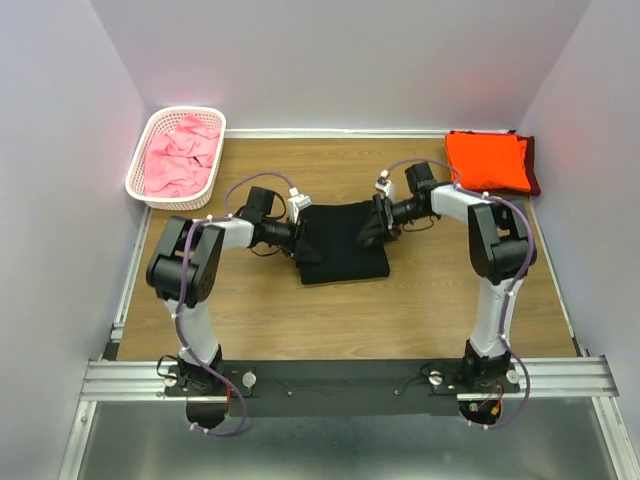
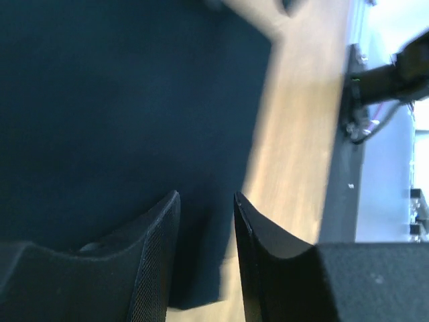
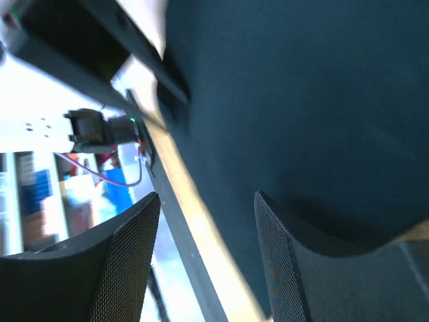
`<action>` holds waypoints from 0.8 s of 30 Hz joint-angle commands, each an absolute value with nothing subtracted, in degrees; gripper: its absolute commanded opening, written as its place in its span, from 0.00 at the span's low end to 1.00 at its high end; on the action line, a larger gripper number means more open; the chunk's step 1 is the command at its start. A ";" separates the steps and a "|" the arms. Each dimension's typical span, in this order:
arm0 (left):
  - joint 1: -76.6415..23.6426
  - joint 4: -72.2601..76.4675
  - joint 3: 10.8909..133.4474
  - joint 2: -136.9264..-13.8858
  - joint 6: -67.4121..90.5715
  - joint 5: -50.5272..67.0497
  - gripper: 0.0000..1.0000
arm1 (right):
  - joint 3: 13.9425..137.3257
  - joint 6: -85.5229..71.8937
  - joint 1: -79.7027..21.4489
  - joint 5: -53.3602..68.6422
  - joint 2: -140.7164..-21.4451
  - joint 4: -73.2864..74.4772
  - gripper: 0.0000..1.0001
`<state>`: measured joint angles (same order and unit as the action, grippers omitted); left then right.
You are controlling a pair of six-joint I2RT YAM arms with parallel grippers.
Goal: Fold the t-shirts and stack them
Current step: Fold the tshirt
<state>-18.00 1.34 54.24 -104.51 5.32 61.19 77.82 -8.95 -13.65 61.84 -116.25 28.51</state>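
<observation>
A black t-shirt [image 1: 343,243] lies folded into a rectangle in the middle of the table. My left gripper [image 1: 300,226] hovers at its left edge, open, with only dark cloth [image 2: 120,100] and bare wood showing under the gap of the left gripper [image 2: 206,194]. My right gripper [image 1: 376,224] is at the shirt's right edge. In the right wrist view the right gripper [image 3: 206,194] stands wide open over the black cloth [image 3: 301,100], holding nothing. A folded orange t-shirt [image 1: 487,160] rests on a maroon one [image 1: 532,166] at the back right.
A white lattice basket [image 1: 139,165] at the back left holds crumpled pink t-shirts [image 1: 180,157]. The wooden table [image 1: 330,320] ends in a black rail [image 1: 340,385] at the near edge. Grey walls close in three sides.
</observation>
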 commanded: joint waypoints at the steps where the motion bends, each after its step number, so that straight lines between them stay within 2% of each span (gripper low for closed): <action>1: -12.93 -4.65 57.47 -113.45 -1.30 58.89 0.44 | 76.29 -6.07 -13.45 61.62 -121.37 29.44 0.65; 4: -8.27 -6.67 59.32 -116.98 -2.98 57.48 0.43 | 78.92 -4.04 -12.31 59.59 -124.01 29.53 0.64; 8: -7.12 -11.86 60.56 -111.99 -8.95 62.30 0.44 | 81.12 -6.31 -12.04 63.09 -120.07 29.88 0.61; 11: -9.22 -12.66 59.86 -102.52 -9.58 65.56 0.45 | 79.46 -10.01 -12.57 68.72 -114.88 29.53 0.61; 16: -16.16 -6.44 56.61 -98.97 -0.19 70.48 0.45 | 76.47 -14.76 -19.67 69.87 -111.44 28.31 0.62; 21: -18.11 -0.26 51.24 -102.46 5.45 71.11 0.54 | 75.24 -17.23 -27.06 69.52 -116.27 25.58 0.66; 22: -17.58 -0.26 50.81 -103.61 5.19 70.93 0.56 | 74.54 -17.23 -27.51 69.35 -117.32 24.97 0.66; 23: -17.14 -0.35 50.45 -105.02 4.32 70.58 0.64 | 74.10 -16.79 -27.42 68.91 -118.29 24.79 0.67; 24: -16.53 -0.26 50.10 -108.25 3.87 69.71 0.64 | 73.40 -16.18 -27.07 68.30 -120.39 24.87 0.70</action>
<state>-18.41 -1.83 52.03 -102.39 2.70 69.30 76.12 -15.27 -28.27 68.38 -115.31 25.47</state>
